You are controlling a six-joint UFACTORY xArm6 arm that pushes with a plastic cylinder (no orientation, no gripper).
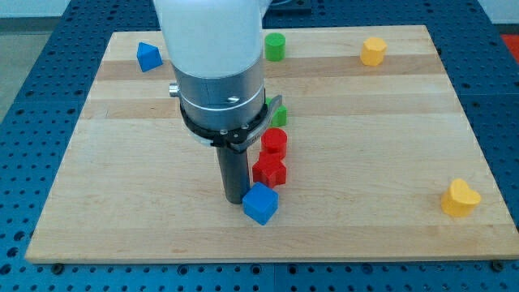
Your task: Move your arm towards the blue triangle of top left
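The blue triangle [147, 57] lies at the top left of the wooden board [122, 178]. My tip [236, 199] rests on the board low in the middle, far below and to the right of the triangle. A blue cube [260, 203] sits right against the tip on its right. Just above the cube are a red star-like block [269, 170] and a red cylinder [274, 142]. The arm's body hides the board between the tip and the top edge.
A green cylinder [275, 46] stands at the top middle and another green block [278, 116] peeks out beside the arm. A yellow block [373, 51] is at the top right and a yellow heart [460, 198] at the lower right.
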